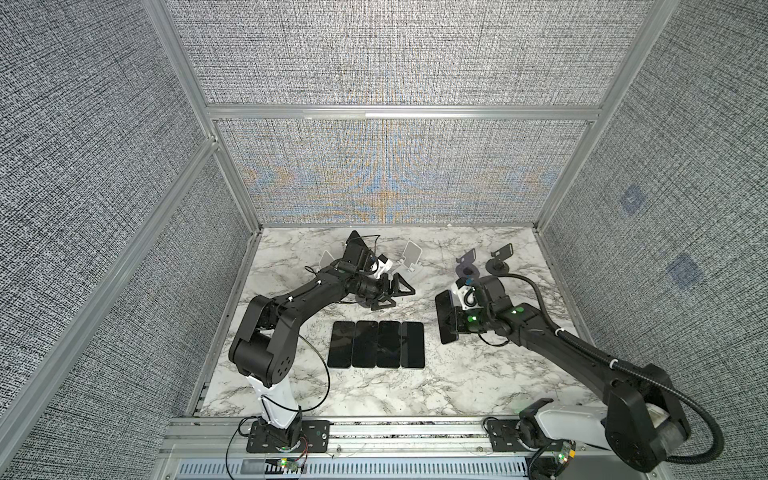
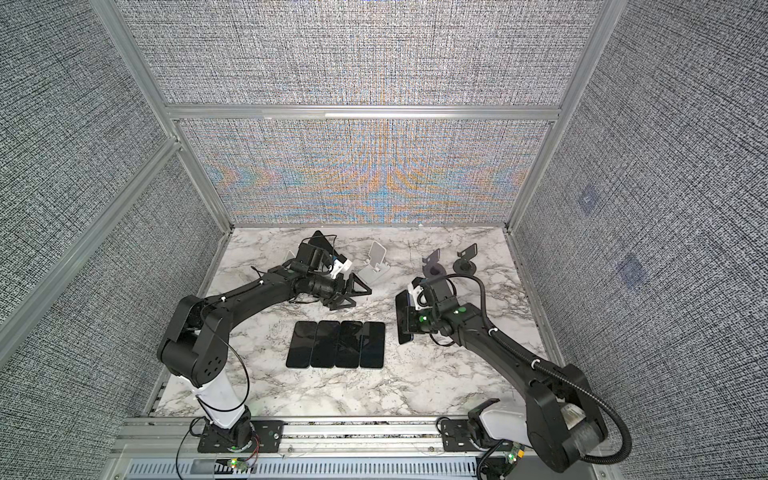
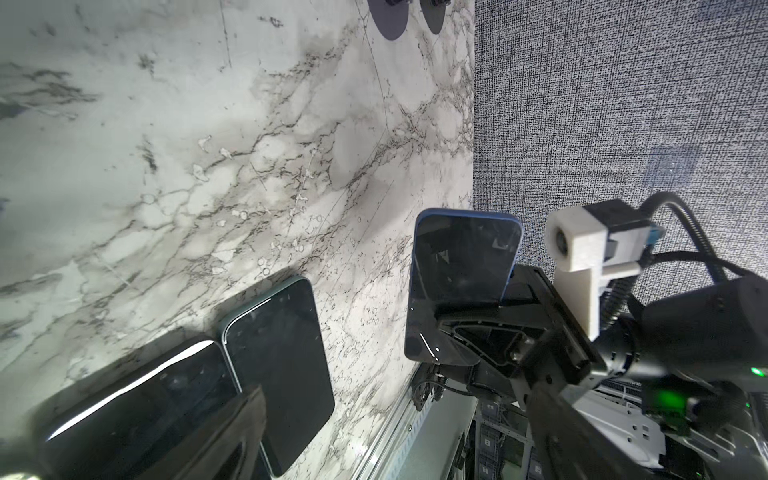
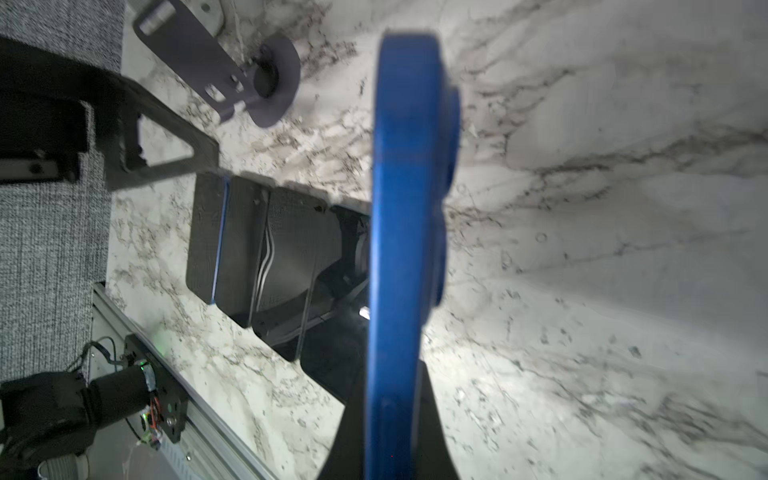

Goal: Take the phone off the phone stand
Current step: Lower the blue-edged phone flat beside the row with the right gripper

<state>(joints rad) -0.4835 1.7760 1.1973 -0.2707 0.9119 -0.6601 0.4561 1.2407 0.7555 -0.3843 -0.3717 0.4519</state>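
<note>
My right gripper (image 1: 453, 327) is shut on a blue phone (image 1: 443, 305), which hangs on edge above the marble table, clear of every stand. In the right wrist view the phone (image 4: 409, 199) runs as a blue strip between the dark fingers (image 4: 345, 436). The left wrist view shows its dark screen (image 3: 461, 266). Two dark phone stands (image 1: 467, 266) (image 1: 500, 255) stand with nothing on them just behind that gripper. My left gripper (image 1: 397, 293) is open and holds nothing, over the table behind the row of flat phones.
Several dark phones (image 1: 376, 344) lie side by side, screens up, at the table's middle. White stands (image 1: 411, 257) (image 1: 327, 259) are at the back, one partly behind the left arm. Another dark stand (image 4: 253, 79) sits near the left gripper. Fabric walls close three sides.
</note>
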